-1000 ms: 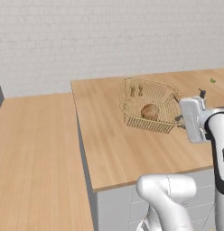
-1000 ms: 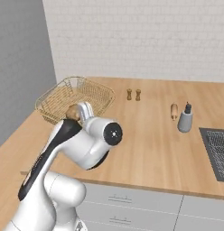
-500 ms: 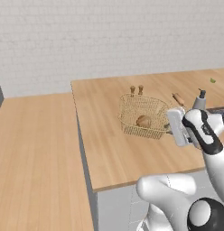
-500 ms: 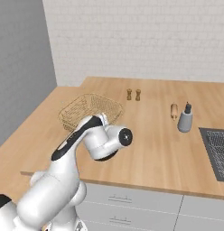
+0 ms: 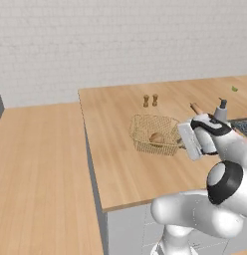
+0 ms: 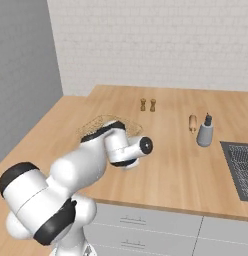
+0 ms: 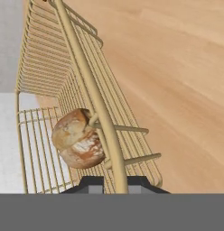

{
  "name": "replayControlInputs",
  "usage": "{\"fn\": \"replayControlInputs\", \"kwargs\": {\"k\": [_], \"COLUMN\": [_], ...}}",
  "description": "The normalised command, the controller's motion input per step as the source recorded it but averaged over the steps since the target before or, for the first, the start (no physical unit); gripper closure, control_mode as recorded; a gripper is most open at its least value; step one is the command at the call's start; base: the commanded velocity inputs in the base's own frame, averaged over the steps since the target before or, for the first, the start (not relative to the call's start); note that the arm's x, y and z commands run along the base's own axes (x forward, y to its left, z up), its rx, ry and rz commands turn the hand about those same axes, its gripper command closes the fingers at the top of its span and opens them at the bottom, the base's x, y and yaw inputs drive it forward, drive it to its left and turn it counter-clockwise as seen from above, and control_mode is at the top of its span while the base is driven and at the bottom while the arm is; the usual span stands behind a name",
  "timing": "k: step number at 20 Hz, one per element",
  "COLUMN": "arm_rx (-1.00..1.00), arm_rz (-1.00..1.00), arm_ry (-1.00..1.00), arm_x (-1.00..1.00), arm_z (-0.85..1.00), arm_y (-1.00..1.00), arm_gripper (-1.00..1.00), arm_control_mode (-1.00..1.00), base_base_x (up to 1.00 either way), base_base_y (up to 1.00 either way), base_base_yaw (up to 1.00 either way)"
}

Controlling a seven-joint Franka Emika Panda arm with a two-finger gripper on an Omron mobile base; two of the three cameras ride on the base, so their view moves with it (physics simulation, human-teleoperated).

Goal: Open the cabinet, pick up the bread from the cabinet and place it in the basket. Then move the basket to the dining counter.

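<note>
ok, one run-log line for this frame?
phase: carry to dining counter | gripper: shut on basket rim | bread: in basket | basket: over counter, near shakers

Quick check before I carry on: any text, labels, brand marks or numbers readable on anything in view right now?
None. The basket, the bread, the two small brown shakers, the grey bottle and the dining counter all appear plain, with no words, numbers or signs visible.
</note>
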Motion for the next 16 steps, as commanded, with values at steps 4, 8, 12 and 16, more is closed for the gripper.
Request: {"fn": "replayControlInputs", "kwargs": {"k": [4,8,12,16], "arm_rx": [-0.09,-0.10,-0.09,-0.08], "arm_rz": [0.00,0.00,0.00,0.00], "arm_ry": [0.02,0.06,0.09,0.07], "arm_x": [0.25,0.17,0.18,0.06], "arm_z": [-0.58,-0.63,-0.57,-0.41], "arm_y": [-0.11,-0.04,-0.01,0.00], "arm_gripper": [1.00,1.00,1.00,-1.00], "arm_control_mode": [-1.00,-1.00,-1.00,-1.00], "base_base_x": [0.00,0.00,0.00,0.00], "base_base_y": [0.00,0.00,0.00,0.00], "base_base_yaw": [0.00,0.00,0.00,0.00]}}
